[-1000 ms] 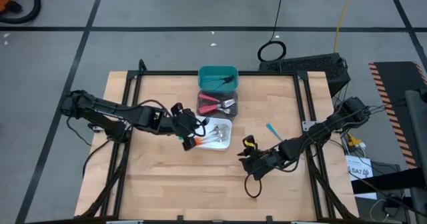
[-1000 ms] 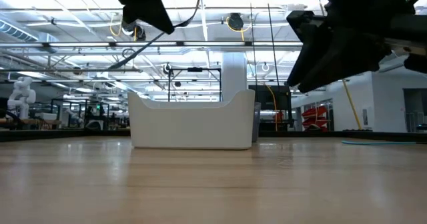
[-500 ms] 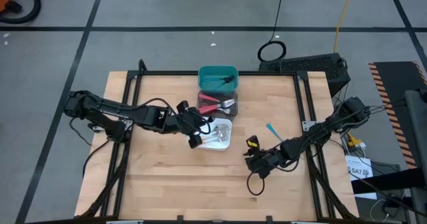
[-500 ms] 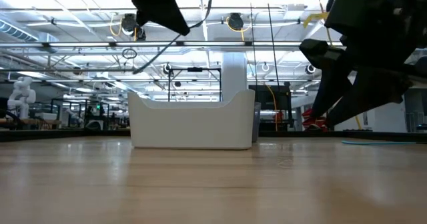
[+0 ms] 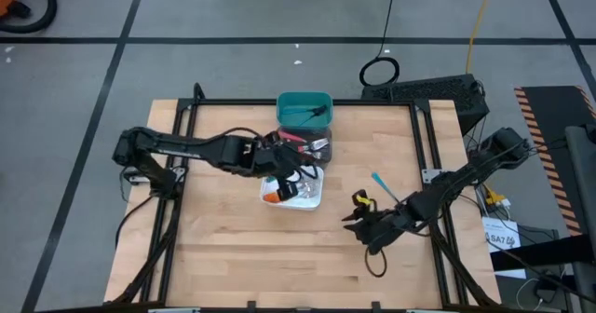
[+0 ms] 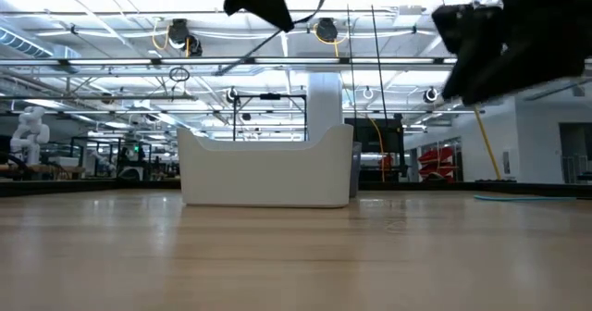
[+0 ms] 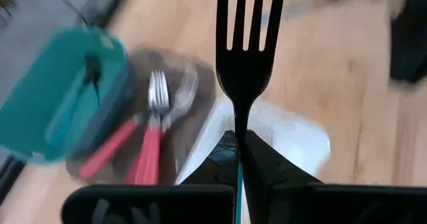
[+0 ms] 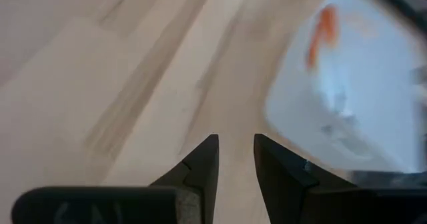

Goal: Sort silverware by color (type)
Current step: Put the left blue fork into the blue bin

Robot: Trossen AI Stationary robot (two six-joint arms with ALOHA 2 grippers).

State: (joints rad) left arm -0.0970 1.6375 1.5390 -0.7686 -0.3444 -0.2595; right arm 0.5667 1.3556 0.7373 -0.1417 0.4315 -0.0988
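Note:
My left gripper (image 5: 285,170) hovers over the border between the dark bin (image 5: 319,155) and the white bin (image 5: 313,199), shut on a fork (image 7: 244,57) whose head looks dark against the light. Red-handled forks (image 7: 148,151) lie in the dark bin, and orange-handled ones (image 5: 271,197) lie in the white bin. The teal bin (image 5: 304,101) stands at the far end of the row. A blue-handled fork (image 5: 381,184) lies flat on the table. My right gripper (image 5: 358,222) hangs open above bare wood, right of the white bin (image 8: 347,97). My left gripper pinches the fork's thin handle (image 7: 238,174), which shows teal-blue, between its two fingers. The fingers lie along the fork. Its neck and tines stick out straight ahead past the fingertips (image 7: 225,144). The fork is lifted clear above the bins.
The three bins stand in a row from the far edge toward the table's middle. A black frame (image 5: 425,145) runs along the table's sides. Open wood lies on the near half and at the left. The white bin (image 6: 268,167) shows in the low view.
My left gripper has moved from the white bin's left edge toward the far right, now over the dark and white bins. My right gripper has drifted a little toward the right and near edges.

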